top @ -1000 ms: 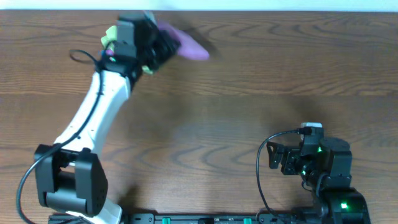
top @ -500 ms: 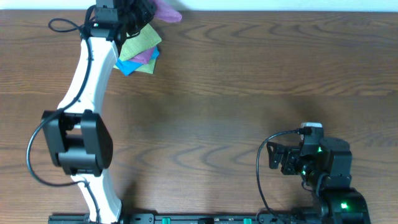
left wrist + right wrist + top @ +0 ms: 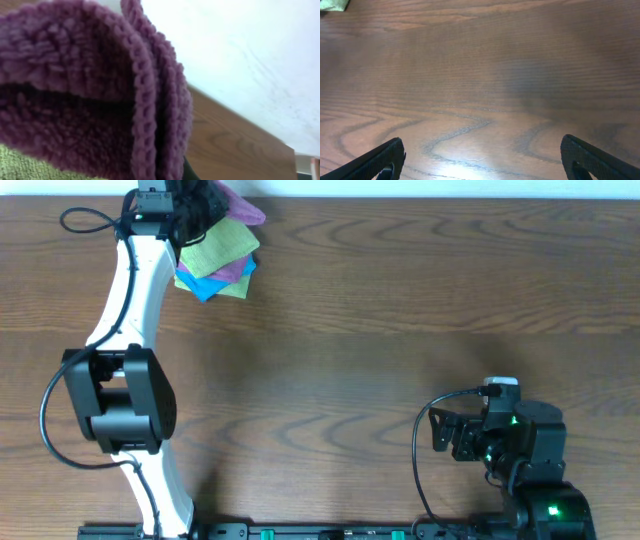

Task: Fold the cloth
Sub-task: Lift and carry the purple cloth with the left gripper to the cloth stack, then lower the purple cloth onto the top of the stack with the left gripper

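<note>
cloth | purple terry | bunched, edges doubled over | far-left table edge

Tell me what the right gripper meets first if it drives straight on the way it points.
Probably only the table itself: the open right gripper faces bare wood, nothing standing ahead. The lime-green cloth lies far off at the view's left edge, outside that line. The gripper's pitch is hard to judge.

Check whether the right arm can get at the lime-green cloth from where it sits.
Probably not. The right gripper sits open at the near right edge; the lime-green cloth lies at the far left corner, a long stretch across the table. The left gripper, shut on the lilac cloth, crowds that spot.
</note>
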`<state>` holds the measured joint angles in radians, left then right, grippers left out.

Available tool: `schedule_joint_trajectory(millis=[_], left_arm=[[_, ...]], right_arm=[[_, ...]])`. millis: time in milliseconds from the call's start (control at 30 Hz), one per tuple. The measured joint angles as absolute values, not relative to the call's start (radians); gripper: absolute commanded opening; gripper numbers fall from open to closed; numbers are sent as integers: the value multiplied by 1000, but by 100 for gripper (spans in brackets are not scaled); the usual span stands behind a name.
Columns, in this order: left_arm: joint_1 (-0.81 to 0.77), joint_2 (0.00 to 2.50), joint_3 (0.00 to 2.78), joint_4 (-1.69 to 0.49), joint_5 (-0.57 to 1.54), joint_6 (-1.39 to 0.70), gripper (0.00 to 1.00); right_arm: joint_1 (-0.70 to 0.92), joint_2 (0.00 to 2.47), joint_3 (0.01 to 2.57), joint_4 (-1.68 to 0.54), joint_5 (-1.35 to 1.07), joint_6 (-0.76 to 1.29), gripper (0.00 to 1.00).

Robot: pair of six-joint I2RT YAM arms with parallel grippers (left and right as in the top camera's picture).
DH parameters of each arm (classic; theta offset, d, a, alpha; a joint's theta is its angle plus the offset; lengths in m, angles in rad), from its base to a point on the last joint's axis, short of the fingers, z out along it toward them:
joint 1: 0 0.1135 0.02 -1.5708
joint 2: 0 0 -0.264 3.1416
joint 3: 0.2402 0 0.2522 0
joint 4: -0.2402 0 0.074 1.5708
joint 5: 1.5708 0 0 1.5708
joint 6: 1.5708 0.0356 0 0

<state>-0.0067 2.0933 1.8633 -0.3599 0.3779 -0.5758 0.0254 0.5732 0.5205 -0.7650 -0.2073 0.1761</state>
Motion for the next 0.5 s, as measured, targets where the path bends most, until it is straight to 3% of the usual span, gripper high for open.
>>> schedule_joint_trajectory(millis=[500], left_arm=[[-6,2133,1863,-403,294,-515,6]], right_arm=[[25,573,521,-765,-207,176,99]])
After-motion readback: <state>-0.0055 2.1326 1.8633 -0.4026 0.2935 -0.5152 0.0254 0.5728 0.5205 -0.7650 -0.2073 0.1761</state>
